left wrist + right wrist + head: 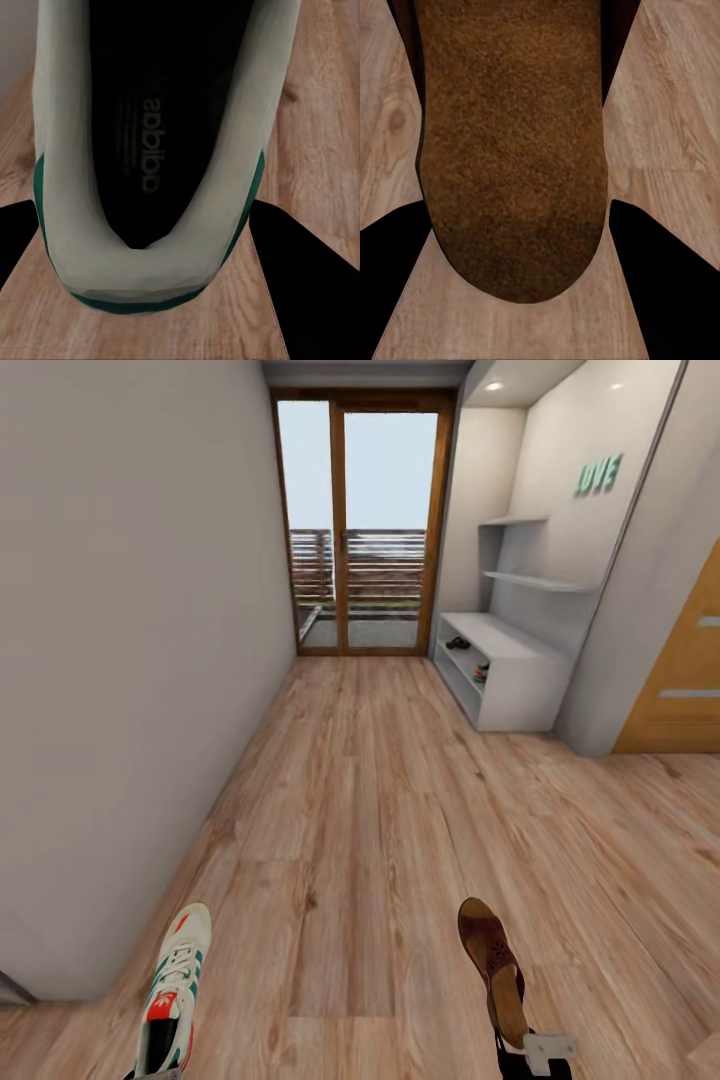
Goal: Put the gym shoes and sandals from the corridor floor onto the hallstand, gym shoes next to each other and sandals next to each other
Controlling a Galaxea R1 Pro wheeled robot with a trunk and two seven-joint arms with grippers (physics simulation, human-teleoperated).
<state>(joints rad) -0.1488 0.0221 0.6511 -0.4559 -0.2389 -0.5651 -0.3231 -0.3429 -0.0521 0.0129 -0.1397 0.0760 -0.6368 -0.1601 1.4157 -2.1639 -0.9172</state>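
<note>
Left pincer [150, 247] clamped on gym shoe [172, 990], right pincer [517, 247] on sandal [492, 960], both above corridor floor [380, 840].

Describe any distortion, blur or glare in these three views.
Head view: wide-angle bowing of the walls, bright washed-out glass door, small ceiling spot glare. Left wrist view: gym shoe close and soft, insole print mirrored. Right wrist view: sandal grainy, no glare.
</note>
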